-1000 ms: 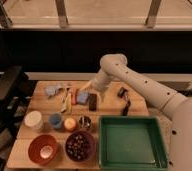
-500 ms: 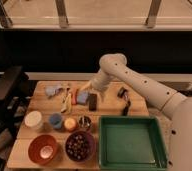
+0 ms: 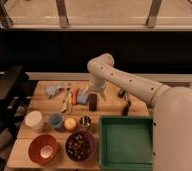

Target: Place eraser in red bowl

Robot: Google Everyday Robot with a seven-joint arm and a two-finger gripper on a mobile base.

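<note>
Near the left edge of the wooden table (image 3: pixel 41 106), one round reddish-orange bowl (image 3: pixel 43 149) is seen without the eraser. One dark purple bowl of beads (image 3: pixel 80 146) sits just right of it, so two bowls are counted. Beyond them four small cups are lined up: white cup (image 3: pixel 34 120), blue cup (image 3: pixel 55 120), orange cup (image 3: pixel 70 123), metal cup (image 3: pixel 85 121). Farther back, the one small matte black eraser block (image 3: pixel 92 103) is below the white two-finger gripper (image 3: pixel 95 96), jaws spread wide. Only the arm is seen moved in the last second, so the grasp is judged pending. One green rectangular tray (image 3: pixel 126 142) is found near right.
</note>
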